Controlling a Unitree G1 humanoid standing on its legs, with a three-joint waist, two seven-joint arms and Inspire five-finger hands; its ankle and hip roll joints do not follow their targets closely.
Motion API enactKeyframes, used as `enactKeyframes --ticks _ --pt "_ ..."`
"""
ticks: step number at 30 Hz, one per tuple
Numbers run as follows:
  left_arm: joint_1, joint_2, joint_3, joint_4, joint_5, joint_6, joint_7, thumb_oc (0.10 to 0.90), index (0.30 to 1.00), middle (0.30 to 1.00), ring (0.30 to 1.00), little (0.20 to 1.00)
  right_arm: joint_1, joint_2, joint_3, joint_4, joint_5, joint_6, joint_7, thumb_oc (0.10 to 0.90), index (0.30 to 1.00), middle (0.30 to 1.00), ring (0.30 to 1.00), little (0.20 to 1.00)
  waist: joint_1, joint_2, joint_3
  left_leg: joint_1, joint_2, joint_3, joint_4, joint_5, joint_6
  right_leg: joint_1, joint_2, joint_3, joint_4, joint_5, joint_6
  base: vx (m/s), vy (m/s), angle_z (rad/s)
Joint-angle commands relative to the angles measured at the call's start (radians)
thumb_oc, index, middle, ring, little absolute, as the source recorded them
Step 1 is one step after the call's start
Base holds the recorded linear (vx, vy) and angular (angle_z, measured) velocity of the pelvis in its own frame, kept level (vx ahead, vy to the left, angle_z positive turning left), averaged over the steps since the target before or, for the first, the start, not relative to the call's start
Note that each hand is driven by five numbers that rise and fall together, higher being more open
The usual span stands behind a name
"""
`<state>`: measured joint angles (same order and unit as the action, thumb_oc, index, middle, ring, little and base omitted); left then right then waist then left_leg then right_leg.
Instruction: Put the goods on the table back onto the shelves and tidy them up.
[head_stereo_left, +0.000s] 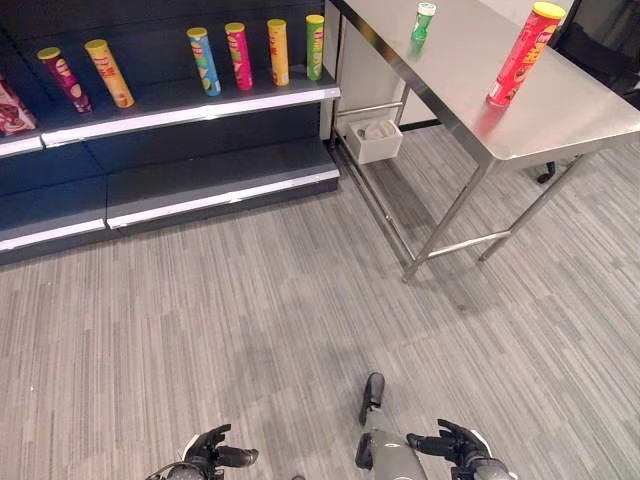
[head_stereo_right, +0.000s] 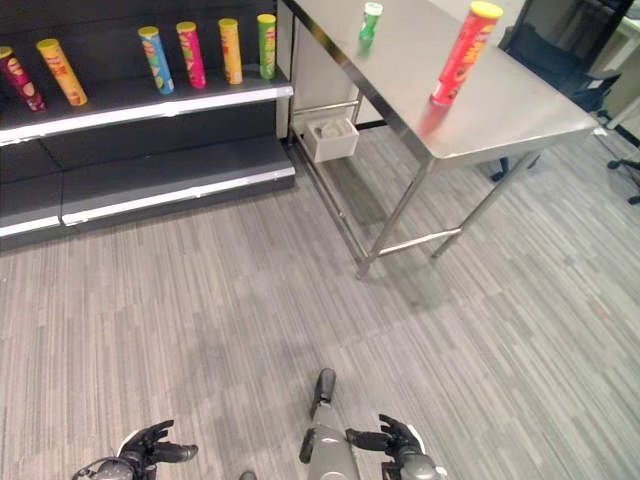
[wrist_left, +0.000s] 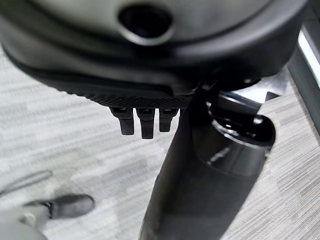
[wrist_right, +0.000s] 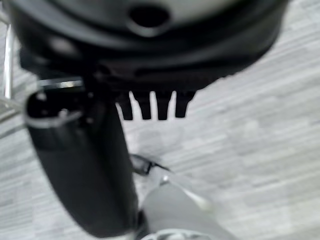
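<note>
Goods left on the desk (head_stereo_left: 560, 120): a green bottle (head_stereo_left: 423, 24) near its far edge and a tall red can (head_stereo_left: 526, 53) toward its right edge, both upright and well apart. Neither is held.

Shelves, left of the desk: the upper shelf (head_stereo_left: 200, 105) carries a row of upright cans, a dark red one (head_stereo_left: 64, 79) and an orange one (head_stereo_left: 109, 72) at the left, then blue (head_stereo_left: 203, 61), pink (head_stereo_left: 238, 56), yellow (head_stereo_left: 278, 51) and green (head_stereo_left: 315, 46) near the right end. Lower shelf (head_stereo_left: 220, 170) bare. A small white bin (head_stereo_left: 375, 138) sits on the floor by the desk's far-left leg.

Left robot hand (head_stereo_left: 208, 454) low at the bottom of the left eye view, fingers loose and apart, empty. Right robot hand (head_stereo_left: 452, 443) likewise low, fingers spread, nothing in it. Both well apart from desk and shelves.

Step in hand, as I judge it: approach the desk for a first pick.
- Close in on the desk's near edge before raising an arm; the green bottle sits far back.
- Red can is tall and narrow, likely to tip; wrap it around the middle, lift straight.
- Keep clear of the desk leg and bin when turning to the shelf.
- Set it upright in line with the row, in the gap between the orange and blue cans.
</note>
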<state>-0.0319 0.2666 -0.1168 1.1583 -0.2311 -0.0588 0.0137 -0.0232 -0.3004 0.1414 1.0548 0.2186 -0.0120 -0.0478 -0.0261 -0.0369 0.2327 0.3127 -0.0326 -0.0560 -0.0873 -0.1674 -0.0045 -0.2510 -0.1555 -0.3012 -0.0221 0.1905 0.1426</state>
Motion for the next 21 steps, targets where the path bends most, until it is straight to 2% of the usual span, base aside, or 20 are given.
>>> enactKeyframes --ticks 1,2,4,6,8,9,10,12,13,14,15,16,17,18,21 --pt "-0.004 0.028 -0.023 -0.087 -0.004 -0.037 0.003 0.8 0.9 0.9 0.9 0.9 0.005 -0.087 0.004 -0.044 -0.017 -0.025 -0.009 0.8 0.9 0.9 0.9 0.9 0.006 0.0 -0.017 -0.083 0.095 -0.002 0.107 0.003 -0.057 0.087 -0.004 0.046 -0.033 0.018 0.038 0.38 -0.375 0.89" --pt "0.002 0.025 -0.023 -0.096 -0.013 -0.037 0.003 0.8 0.9 0.9 0.9 0.9 0.007 -0.096 0.004 -0.055 -0.01 -0.031 -0.007 0.8 0.9 0.9 0.9 0.9 0.008 0.012 -0.02 -0.101 0.117 -0.009 0.176 0.032 -0.073 0.112 0.021 0.04 -0.036 -0.001 0.022 0.28 -0.308 0.64" --pt "0.006 0.025 -0.031 -0.111 -0.022 -0.033 -0.003 0.8 0.9 0.9 0.9 0.9 0.01 -0.103 0.011 -0.062 -0.001 -0.033 -0.005 0.8 0.9 0.9 0.9 0.9 0.011 0.012 -0.019 -0.167 0.133 -0.007 0.33 0.101 -0.092 0.161 0.051 0.036 -0.047 -0.043 -0.012 0.23 -0.305 -0.03" --pt "0.002 0.027 -0.034 -0.139 -0.041 -0.029 -0.003 0.8 0.9 0.9 0.9 0.9 0.012 -0.113 0.012 -0.077 0.006 -0.035 -0.013 0.8 0.9 0.9 0.9 0.9 0.017 0.001 0.009 -0.288 0.147 -0.001 0.589 0.205 -0.096 0.215 0.069 0.031 -0.052 -0.08 -0.059 0.18 -0.315 -0.24" --pt "0.004 0.025 -0.037 -0.145 -0.048 -0.027 0.0 0.8 0.9 0.9 0.9 0.9 -0.001 -0.116 0.019 -0.062 0.007 -0.03 -0.019 0.8 0.9 0.9 0.9 0.9 0.025 -0.013 0.026 -0.369 0.146 0.024 0.699 0.227 -0.075 0.245 0.073 0.036 -0.062 -0.11 -0.078 0.13 -0.212 -0.05" --pt "-0.004 0.023 -0.041 -0.142 -0.048 -0.029 0.003 0.8 0.9 0.9 0.9 0.9 -0.009 -0.119 0.022 -0.054 0.012 -0.029 -0.023 0.8 0.9 0.9 0.9 0.9 0.036 -0.016 0.039 -0.425 0.122 0.035 0.703 0.19 -0.061 0.259 0.073 0.047 -0.065 -0.121 -0.079 0.17 -0.113 -0.06" --pt "-0.011 0.021 -0.043 -0.143 -0.05 -0.031 0.002 0.8 0.9 0.9 0.9 0.9 -0.013 -0.12 0.023 -0.058 0.019 -0.03 -0.022 0.8 0.9 0.9 0.9 0.9 0.048 -0.013 0.046 -0.462 0.097 0.043 0.662 0.152 -0.054 0.275 0.076 0.063 -0.065 -0.134 -0.074 0.21 -0.048 -0.04" --pt "-0.015 0.014 -0.054 -0.147 -0.047 -0.035 0.001 0.8 0.9 0.9 0.9 0.9 -0.012 -0.118 0.024 -0.055 0.021 -0.034 -0.019 0.8 0.9 0.9 0.9 0.9 0.06 -0.018 0.042 -0.477 0.061 0.054 0.501 0.112 -0.041 0.286 0.067 0.077 -0.065 -0.146 -0.058 0.29 0.048 -0.37" --pt "-0.017 0.016 -0.065 -0.156 -0.042 -0.036 -0.004 0.8 0.9 0.9 0.9 0.9 -0.015 -0.116 0.032 -0.053 0.023 -0.036 -0.02 0.8 0.9 0.9 0.9 0.9 0.083 0.006 0.034 -0.509 0.02 0.033 0.281 0.177 -0.046 0.31 0.094 0.097 -0.065 -0.165 -0.055 0.32 0.117 -0.58" --pt "-0.018 0.017 -0.067 -0.147 -0.031 -0.03 -0.005 0.8 0.9 0.9 0.9 0.9 -0.013 -0.117 0.032 -0.051 0.018 -0.033 -0.024 0.8 0.9 0.9 0.9 0.9 0.09 0.02 0.028 -0.525 0.02 0.019 0.205 0.233 -0.054 0.32 0.108 0.102 -0.065 -0.174 -0.057 0.25 0.103 -0.33" --pt "-0.018 0.017 -0.067 -0.147 -0.031 -0.03 -0.005 0.8 0.9 0.9 0.9 0.9 -0.012 -0.117 0.032 -0.052 0.017 -0.033 -0.024 0.8 0.9 0.9 0.9 0.9 0.091 0.018 0.03 -0.518 0.019 0.02 0.195 0.238 -0.055 0.322 0.107 0.102 -0.065 -0.176 -0.057 0.15 0.049 -0.4" --pt "-0.013 0.016 -0.063 -0.14 -0.033 -0.033 -0.003 0.8 0.9 0.9 0.9 0.9 -0.021 -0.115 0.044 -0.032 0.003 -0.031 -0.016 0.8 0.9 0.9 0.9 0.9 0.094 0.026 0.017 -0.483 0.023 0.006 0.133 0.227 -0.054 0.327 0.116 0.109 -0.065 -0.182 -0.053 0.15 0.043 -0.65" --pt "-0.018 0.013 -0.069 -0.134 -0.025 -0.031 -0.008 0.8 0.9 0.9 0.9 0.9 -0.014 -0.106 0.044 -0.03 -0.005 -0.036 -0.021 0.8 0.9 0.9 0.9 0.9 0.085 0.033 0.014 -0.45 0.021 -0.001 0.113 0.231 -0.045 0.335 0.121 0.103 -0.065 -0.187 -0.053 0.24 0.098 -0.98" --pt "-0.019 0.014 -0.069 -0.127 -0.024 -0.037 -0.003 0.8 0.9 0.9 0.9 0.9 -0.009 -0.095 0.041 -0.029 -0.006 -0.036 -0.022 0.8 0.9 0.9 0.9 0.9 0.073 0.028 -0.002 -0.414 0.011 -0.01 0.09 0.228 -0.04 0.339 0.114 0.109 -0.065 -0.184 -0.054 0.27 0.145 -0.83" --pt "-0.017 0.021 -0.048 -0.103 -0.025 -0.037 0.005 0.8 0.9 0.9 0.9 0.9 -0.002 -0.07 0.043 -0.033 -0.014 -0.031 -0.021 0.8 0.9 0.9 0.9 0.9 0.072 0.019 -0.027 -0.343 0.011 0.024 0.025 0.223 -0.031 0.347 0.098 0.129 -0.063 -0.186 -0.044 0.16 0.11 -0.3"
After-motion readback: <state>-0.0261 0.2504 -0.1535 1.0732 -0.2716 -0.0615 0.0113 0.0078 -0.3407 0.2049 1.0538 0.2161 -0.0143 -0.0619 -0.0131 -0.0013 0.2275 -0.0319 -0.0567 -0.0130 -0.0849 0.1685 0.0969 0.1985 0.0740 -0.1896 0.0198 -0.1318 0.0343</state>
